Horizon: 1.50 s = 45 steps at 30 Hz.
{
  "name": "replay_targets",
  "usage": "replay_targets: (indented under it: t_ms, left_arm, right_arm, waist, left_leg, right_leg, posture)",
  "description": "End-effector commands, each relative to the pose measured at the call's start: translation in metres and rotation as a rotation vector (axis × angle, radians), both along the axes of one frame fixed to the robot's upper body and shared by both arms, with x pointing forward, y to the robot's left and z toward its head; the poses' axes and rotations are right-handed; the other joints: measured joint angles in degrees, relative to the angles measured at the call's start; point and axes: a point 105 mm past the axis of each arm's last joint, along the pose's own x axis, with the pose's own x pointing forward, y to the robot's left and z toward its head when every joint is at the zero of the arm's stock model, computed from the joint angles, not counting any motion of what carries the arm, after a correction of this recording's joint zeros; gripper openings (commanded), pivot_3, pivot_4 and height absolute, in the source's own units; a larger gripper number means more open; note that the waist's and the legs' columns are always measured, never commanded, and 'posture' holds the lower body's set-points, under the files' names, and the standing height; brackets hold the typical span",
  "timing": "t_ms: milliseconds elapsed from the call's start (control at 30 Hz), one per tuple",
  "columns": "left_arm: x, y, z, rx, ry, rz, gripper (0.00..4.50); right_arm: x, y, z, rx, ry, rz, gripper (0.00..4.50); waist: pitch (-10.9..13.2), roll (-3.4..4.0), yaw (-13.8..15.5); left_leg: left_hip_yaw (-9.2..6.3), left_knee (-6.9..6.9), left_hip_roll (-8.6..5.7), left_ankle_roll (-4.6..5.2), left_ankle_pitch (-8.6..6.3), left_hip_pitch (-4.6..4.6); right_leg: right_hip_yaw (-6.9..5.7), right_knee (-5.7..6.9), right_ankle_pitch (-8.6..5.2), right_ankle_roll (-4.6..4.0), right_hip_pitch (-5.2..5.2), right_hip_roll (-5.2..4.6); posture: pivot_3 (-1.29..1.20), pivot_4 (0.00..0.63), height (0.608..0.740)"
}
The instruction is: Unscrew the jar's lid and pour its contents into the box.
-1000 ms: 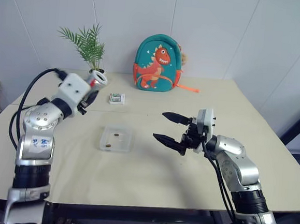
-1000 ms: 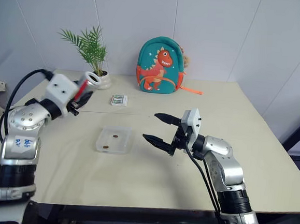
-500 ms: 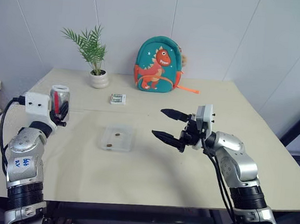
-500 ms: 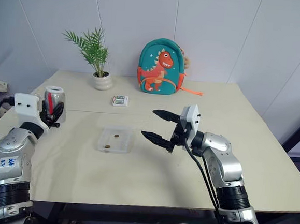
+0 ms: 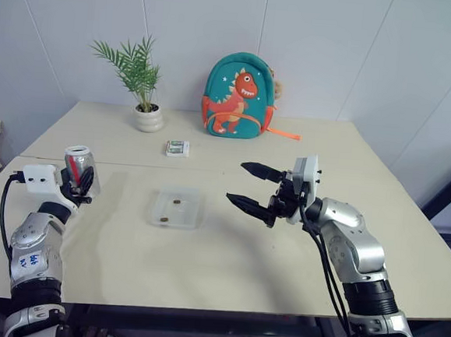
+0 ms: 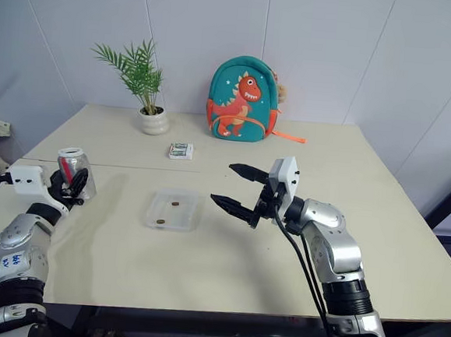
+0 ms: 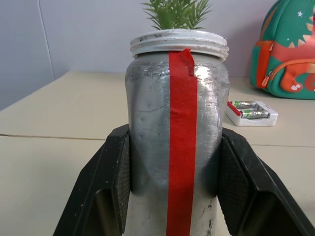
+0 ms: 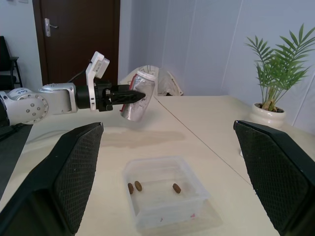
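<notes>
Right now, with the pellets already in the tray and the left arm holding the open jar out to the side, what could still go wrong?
The jar is held above the table in the left gripper, near the left edge; released there, it could tip or roll off. The right gripper hangs open just beside the box, so a careless move could knock the light tray and scatter the contents.

A potted plant, dinosaur backpack and battery packet share the table.

Left gripper clamping jar at left, raised. Right gripper hovering mid-table, fingers spread wide, pointing left.
</notes>
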Motion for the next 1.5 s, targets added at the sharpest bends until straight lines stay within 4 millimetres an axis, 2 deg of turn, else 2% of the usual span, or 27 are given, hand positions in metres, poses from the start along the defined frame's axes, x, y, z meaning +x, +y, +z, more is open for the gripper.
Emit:
replay_targets:
  t_ms: [33, 200, 367, 433, 533, 633, 767, 1033, 1100, 1133, 1167, 1300, 1500]
  left_arm:
    - [-0.008, 0.003, -0.009, 0.014, -0.023, 0.009, 1.99]
    - [-0.014, -0.003, -0.04, 0.02, 0.03, 0.009, 1.99]
    - [-0.016, -0.004, -0.05, 0.022, 0.046, 0.013, 1.99]
    - [-0.019, -0.003, -0.05, 0.017, 0.039, 0.012, 2.69]
    - [-0.023, -0.002, -0.048, 0.022, 0.035, 0.01, 3.46]
    - [-0.032, -0.007, -0.043, 0.065, 0.038, -0.021, 4.41]
    - [-0.055, -0.012, -0.036, 0.147, 0.06, -0.049, 4.46]
    - [-0.115, -0.025, -0.019, 0.278, 0.142, -0.109, 4.46]
    - [-0.126, -0.032, -0.017, 0.302, 0.169, -0.142, 4.46]
    - [-0.13, -0.038, -0.015, 0.317, 0.183, -0.174, 4.46]
    - [-0.133, -0.043, -0.014, 0.32, 0.212, -0.212, 4.46]
    - [-0.134, -0.069, 0.006, 0.451, 0.227, -0.418, 4.46]
    - [-0.13, -0.089, 0.028, 0.546, 0.214, -0.703, 4.46]
  right_arm:
    - [-0.006, 0.0, 0.015, 0.012, -0.056, 0.007, 4.48]
    - [-0.006, 0.001, 0.02, 0.006, -0.061, 0.011, 4.48]
    - [-0.004, 0.003, 0.022, 0.001, -0.061, 0.019, 4.48]
    - [-0.005, 0.004, 0.022, -0.002, -0.058, 0.027, 4.5]
    - [-0.006, 0.005, 0.021, -0.008, -0.053, 0.043, 4.5]
    - [-0.008, 0.006, 0.019, -0.023, -0.05, 0.064, 4.5]
    - [-0.011, 0.004, 0.015, -0.055, -0.047, 0.09, 4.5]
    - [-0.016, -0.004, -0.005, -0.136, -0.021, 0.138, 4.5]
    - [-0.017, -0.008, -0.007, -0.149, -0.014, 0.143, 4.5]
    - [-0.017, -0.01, -0.008, -0.156, -0.012, 0.144, 4.5]
    - [-0.017, -0.012, -0.01, -0.165, -0.005, 0.144, 4.5]
    - [-0.017, -0.025, -0.017, -0.215, 0.055, 0.163, 4.5]
    - [-0.021, -0.042, -0.031, -0.348, 0.018, 0.146, 4.5]
  waist:
    - [0.0, -0.01, 0.0]
    - [0.0, -0.01, 0.1]
    - [0.0, -0.02, 0.1]
    - [0.0, -0.01, 0.1]
    - [0.0, -0.02, 0.0]
    - [0.0, -0.02, 0.0]
    - [0.0, -0.02, -0.1]
    - [0.0, -0.02, -0.1]
    - [0.0, -0.01, -0.1]
    - [0.0, -0.02, 0.0]
    - [0.0, -0.02, 0.0]
    - [0.0, -0.03, 0.2]
    - [0.0, -0.01, -0.1]
  left_leg:
    - [0.0, -0.01, 0.0, 0.0, 0.0, -0.01]
    - [0.03, -0.15, 0.01, 0.0, 0.0, -0.01]
    - [0.03, -0.15, 0.01, 0.01, 0.0, 0.01]
    - [0.04, -0.15, 0.01, 0.01, 0.0, 0.01]
    - [0.04, -0.19, 0.03, 0.01, 0.0, 0.02]
    - [0.04, -0.24, 0.04, 0.01, 0.0, 0.0]
    - [0.04, -0.3, 0.05, 0.02, -0.01, 0.0]
    - [0.1, -0.39, 0.22, -0.01, -0.05, 0.01]
    - [0.18, -0.44, 0.24, 0.0, -0.06, 0.01]
    - [0.2, -0.44, 0.24, 0.01, -0.06, 0.01]
    - [0.19, -0.43, 0.26, 0.01, -0.06, 0.01]
    - [0.21, -0.4, 0.3, 0.01, -0.06, 0.01]
    - [0.43, -0.4, 0.44, 0.0, -0.09, 0.0]
  right_leg:
    - [0.0, -0.02, 0.0, 0.0, 0.0, 0.0]
    - [-0.01, -0.17, 0.04, 0.01, 0.0, -0.02]
    - [-0.02, -0.22, 0.08, 0.0, 0.04, -0.03]
    - [-0.02, -0.23, 0.09, 0.0, 0.04, -0.03]
    - [-0.03, -0.25, 0.09, -0.01, 0.04, -0.02]
    - [-0.05, -0.29, 0.09, -0.01, 0.03, -0.02]
    - [-0.04, -0.36, 0.08, -0.02, 0.03, -0.05]
    - [-0.13, -0.59, 0.02, -0.3, 0.03, -0.02]
    - [-0.1, -0.68, -0.05, -0.46, 0.03, -0.03]
    - [-0.09, -0.69, -0.29, -0.9, 0.03, -0.03]
    - [-0.1, -0.69, -0.47, -1.22, 0.03, -0.03]
    - [-0.09, -0.75, -0.51, -1.29, 0.03, 0.07]
    - [0.03, -1.06, -0.44, -1.44, 0.04, 0.19]
  posture:
    - [0.0, 0.15, 0.74]
    - [0.0, 0.15, 0.74]
    - [0.0, 0.15, 0.74]
    - [0.0, 0.15, 0.74]
    - [0.0, 0.15, 0.74]
    - [0.0, 0.15, 0.74]
    - [0.0, 0.15, 0.74]
    - [0.0, 0.15, 0.74]
    - [0.0, 0.15, 0.74]
    - [0.0, 0.15, 0.74]
    - [0.0, 0.15, 0.74]
    - [0.0, 0.15, 0.74]
    - [0.0, 0.15, 0.74]
